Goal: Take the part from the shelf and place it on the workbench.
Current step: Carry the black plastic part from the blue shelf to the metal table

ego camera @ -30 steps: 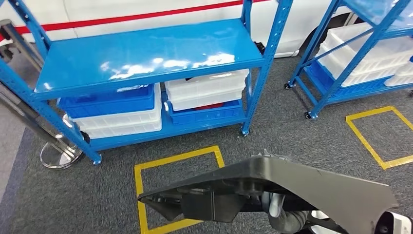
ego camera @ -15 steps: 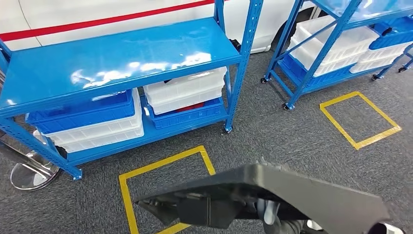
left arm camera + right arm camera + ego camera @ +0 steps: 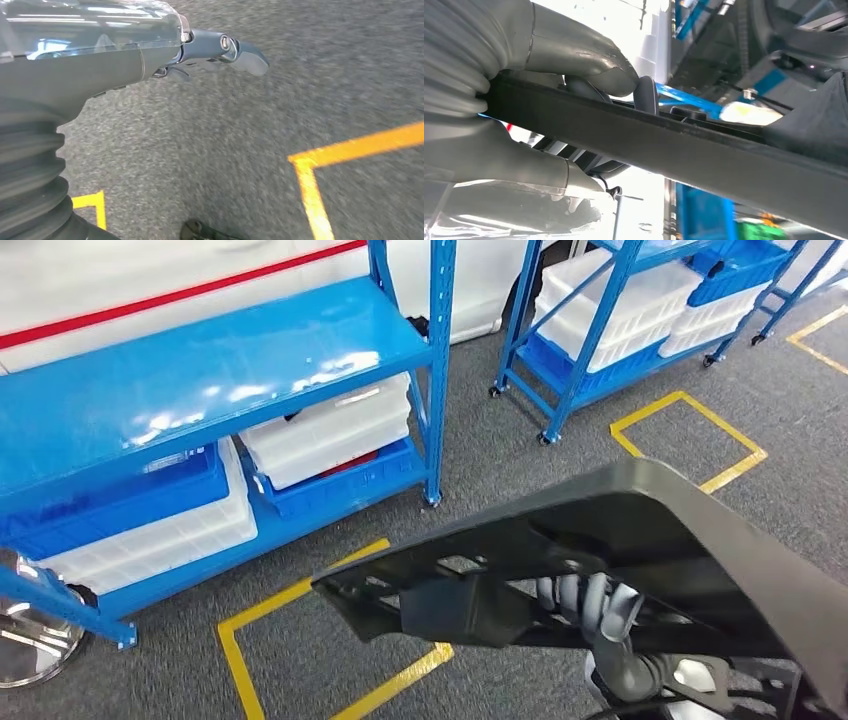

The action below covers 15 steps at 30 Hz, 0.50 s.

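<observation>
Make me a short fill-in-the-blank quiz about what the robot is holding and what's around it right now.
1. The black part is held by the robot's ____ hand.
2. The left hand hangs over the grey ____.
3. The shelf frame is painted ____.
4. The squares taped on the floor are ____.

Missing words: right; floor; blue; yellow
</observation>
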Each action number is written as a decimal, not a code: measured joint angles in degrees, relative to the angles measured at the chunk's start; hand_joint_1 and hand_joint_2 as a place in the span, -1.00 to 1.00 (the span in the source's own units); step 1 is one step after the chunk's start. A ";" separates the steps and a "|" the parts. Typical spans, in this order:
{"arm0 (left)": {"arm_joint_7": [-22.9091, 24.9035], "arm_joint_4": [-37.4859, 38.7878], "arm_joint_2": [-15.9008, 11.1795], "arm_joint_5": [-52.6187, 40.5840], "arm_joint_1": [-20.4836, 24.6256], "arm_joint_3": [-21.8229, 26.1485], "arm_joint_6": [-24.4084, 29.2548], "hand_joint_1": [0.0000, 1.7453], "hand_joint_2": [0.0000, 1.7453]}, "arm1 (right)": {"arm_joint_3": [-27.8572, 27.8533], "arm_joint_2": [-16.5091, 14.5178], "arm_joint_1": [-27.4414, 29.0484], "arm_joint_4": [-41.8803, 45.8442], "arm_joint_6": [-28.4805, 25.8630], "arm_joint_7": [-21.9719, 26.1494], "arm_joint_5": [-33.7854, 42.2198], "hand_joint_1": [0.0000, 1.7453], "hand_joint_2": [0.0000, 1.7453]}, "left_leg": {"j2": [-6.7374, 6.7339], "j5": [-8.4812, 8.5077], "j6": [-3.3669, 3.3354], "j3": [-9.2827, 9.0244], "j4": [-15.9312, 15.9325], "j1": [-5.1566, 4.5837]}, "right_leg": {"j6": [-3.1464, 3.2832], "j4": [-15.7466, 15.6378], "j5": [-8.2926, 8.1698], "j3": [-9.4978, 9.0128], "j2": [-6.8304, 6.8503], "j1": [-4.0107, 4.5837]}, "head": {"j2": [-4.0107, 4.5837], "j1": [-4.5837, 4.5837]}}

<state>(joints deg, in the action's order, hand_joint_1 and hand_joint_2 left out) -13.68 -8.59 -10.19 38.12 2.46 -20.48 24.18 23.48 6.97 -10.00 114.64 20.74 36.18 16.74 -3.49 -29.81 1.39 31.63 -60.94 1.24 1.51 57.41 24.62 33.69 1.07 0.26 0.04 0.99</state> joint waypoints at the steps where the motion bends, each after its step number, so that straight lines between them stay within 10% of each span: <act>1: -0.04 0.00 -0.02 0.09 -0.12 0.00 -0.20 -1.00 1.00 | 0.01 0.04 -0.22 0.01 -0.05 0.07 0.00 0.94 1.00 | 1.39 -1.56 0.03 1.34 -2.84 0.06 | 0.19 -0.35 -0.17 -0.31 -0.44 -0.13 | 0.00 -0.04; 3: -0.19 0.00 0.03 0.18 -0.42 0.00 -0.95 -1.00 1.00 | 0.02 0.09 -0.28 -0.05 -0.10 0.27 -0.39 0.94 1.00 | 2.89 -4.56 0.12 5.23 -10.22 0.07 | 0.57 -0.38 -0.11 -0.40 -1.51 0.01 | 0.00 -0.08; 5: -0.33 0.00 0.15 0.30 -0.76 0.00 -1.65 -1.00 1.00 | 0.03 0.15 -0.01 -0.13 -0.09 0.45 -0.81 0.94 1.00 | 3.14 -4.06 0.31 7.14 -12.86 0.08 | 0.63 -0.08 0.13 -0.45 -2.87 0.11 | 0.00 -0.07; 9: -0.33 0.05 0.46 0.75 -1.16 0.00 -2.80 -1.00 1.00 | 0.05 0.32 0.15 -0.53 0.43 2.33 -1.45 0.94 1.00 | 5.84 2.82 0.28 2.62 -1.10 0.44 | -0.27 1.74 1.24 0.01 -5.43 -0.06 | 0.01 -0.05; 13: -0.31 0.08 1.18 0.60 -1.00 -0.10 -3.35 -1.00 1.00 | 0.13 0.54 0.25 -1.32 1.03 3.37 -2.03 0.94 1.00 | 6.04 2.90 -0.98 1.90 0.90 0.29 | -1.56 2.53 1.40 1.04 -7.01 -0.37 | 0.00 -0.03; 15: -0.29 0.07 1.51 -0.02 -0.93 -0.39 -3.83 -1.00 1.00 | 0.12 0.55 0.26 -1.40 0.99 3.26 -2.22 0.94 1.00 | 4.88 3.07 -1.72 1.56 1.38 0.39 | -2.21 4.61 2.64 2.05 -5.18 -0.39 | 0.00 0.16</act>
<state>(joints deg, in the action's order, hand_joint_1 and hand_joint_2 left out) -13.97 -8.52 -8.68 38.11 1.53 -20.87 20.35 23.60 7.52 -9.74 113.25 21.73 39.44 14.52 1.38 -26.74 -0.32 33.20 -59.56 1.63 -0.70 62.02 27.26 35.74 -4.10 -0.13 0.04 1.15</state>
